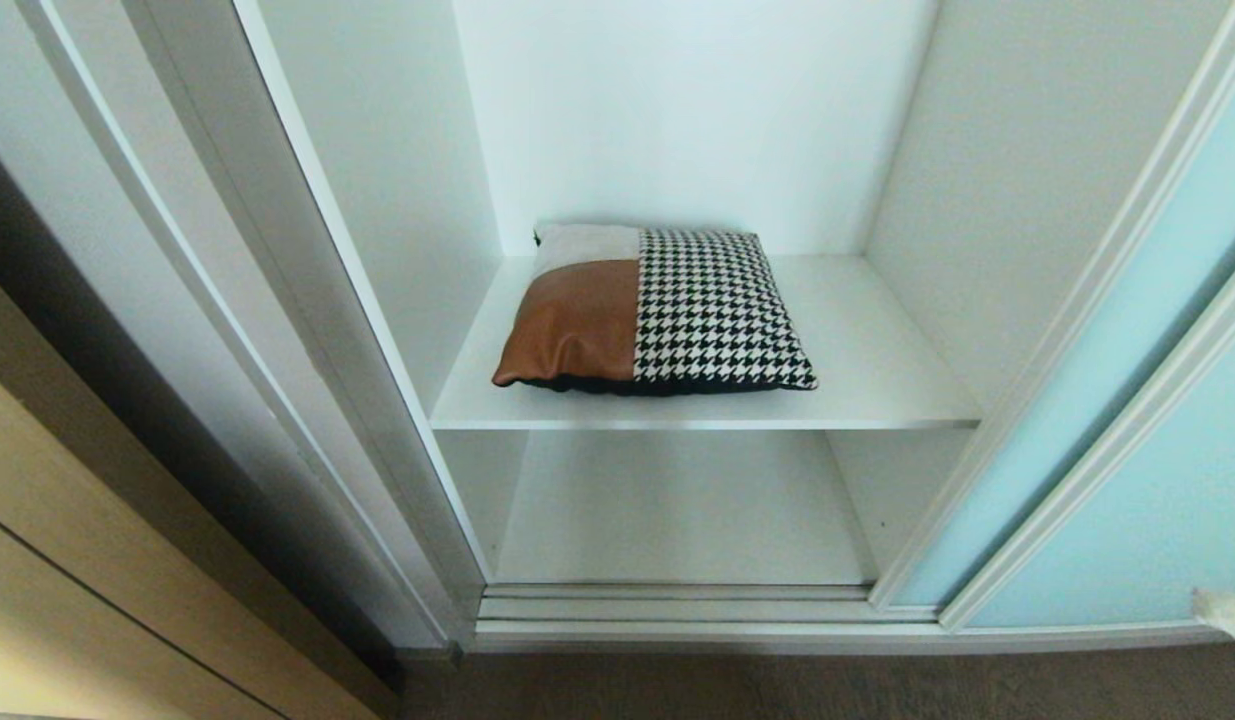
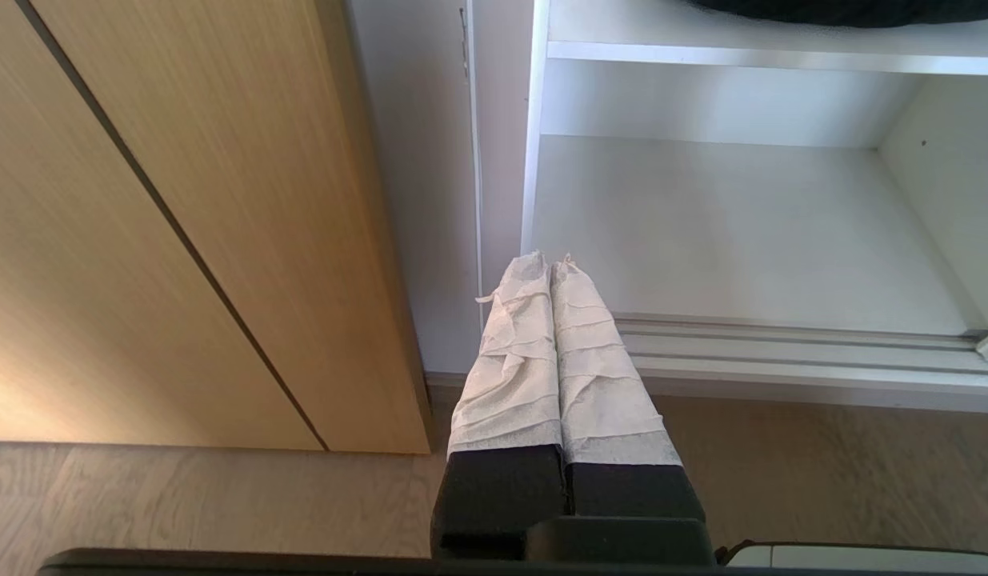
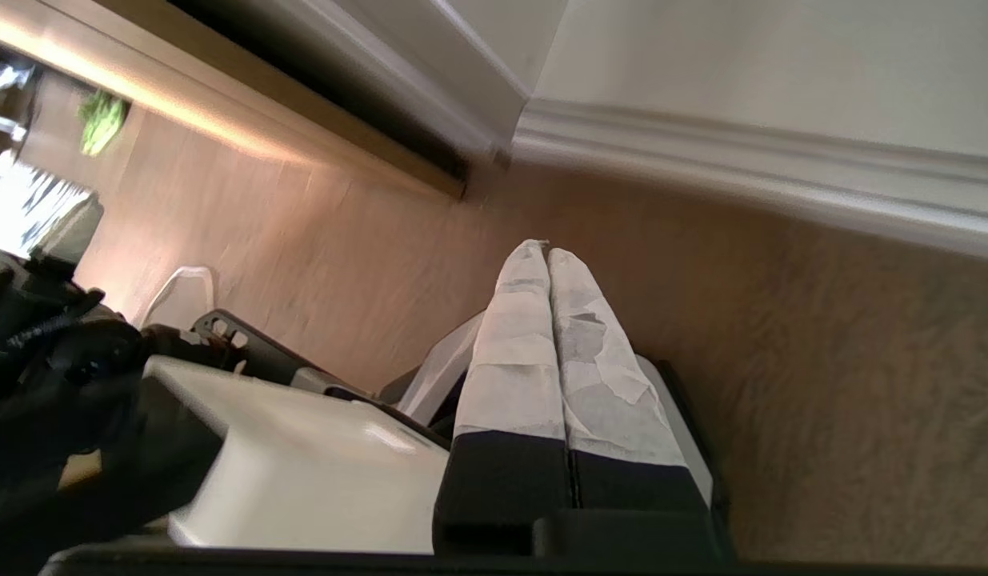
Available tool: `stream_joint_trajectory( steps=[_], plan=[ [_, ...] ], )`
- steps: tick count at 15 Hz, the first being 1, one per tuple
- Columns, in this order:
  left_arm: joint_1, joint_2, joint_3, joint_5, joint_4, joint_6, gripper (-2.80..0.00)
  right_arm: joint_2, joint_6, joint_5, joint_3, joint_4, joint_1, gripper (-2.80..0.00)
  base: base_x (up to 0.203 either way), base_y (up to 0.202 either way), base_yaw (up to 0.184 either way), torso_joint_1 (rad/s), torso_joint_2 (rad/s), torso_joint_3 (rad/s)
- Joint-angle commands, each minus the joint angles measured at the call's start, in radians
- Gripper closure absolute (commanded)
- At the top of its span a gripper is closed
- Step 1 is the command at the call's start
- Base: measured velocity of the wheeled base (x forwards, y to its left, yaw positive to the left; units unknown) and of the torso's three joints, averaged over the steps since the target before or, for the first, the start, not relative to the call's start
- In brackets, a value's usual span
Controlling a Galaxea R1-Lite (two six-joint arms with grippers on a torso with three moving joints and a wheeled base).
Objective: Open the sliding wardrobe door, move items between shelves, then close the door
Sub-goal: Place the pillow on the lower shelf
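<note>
White wardrobe interior stood exposed, sliding wardrobe door pushed right. Cushion lay on upper shelf. Left pincer and right pincer both closed, low over the floor. Risk: a closed pincer would shove the cushion backward.

Cushion: glossy tan leather, woven houndstooth cloth, matt grey patch. Shelves: smooth matt white board. Sliding wardrobe door: frosted aqua glass. Left gripper fingers wrapped in wrinkled white tape (beside them, wood-grain panel).
</note>
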Motion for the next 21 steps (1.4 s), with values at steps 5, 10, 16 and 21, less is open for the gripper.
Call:
stream_joint_trajectory(
  steps=[5,10,16,21],
  plan=[
    [0.000,0.001,0.002,0.000,0.000,-0.001,0.00,0.554,0.099,-0.065,-0.138,-0.293,0.145,0.00,0.000,0.000,0.000,0.000,0.00,0.000],
    [0.000,0.002,0.002,0.000,0.000,-0.001,0.00,0.892,0.198,-0.097,-0.323,-0.443,0.167,-2.80,0.000,0.000,0.000,0.000,0.00,0.000],
    [0.000,0.001,0.002,0.000,0.000,-0.001,0.00,1.146,0.298,-0.096,-0.561,-0.465,0.155,-2.80,0.000,0.000,0.000,0.000,0.00,0.000],
    [0.000,0.002,0.002,0.000,0.000,-0.001,0.00,1.218,0.313,-0.075,-0.672,-0.472,0.050,-2.80,0.000,0.000,0.000,0.000,0.00,0.000]
  ],
)
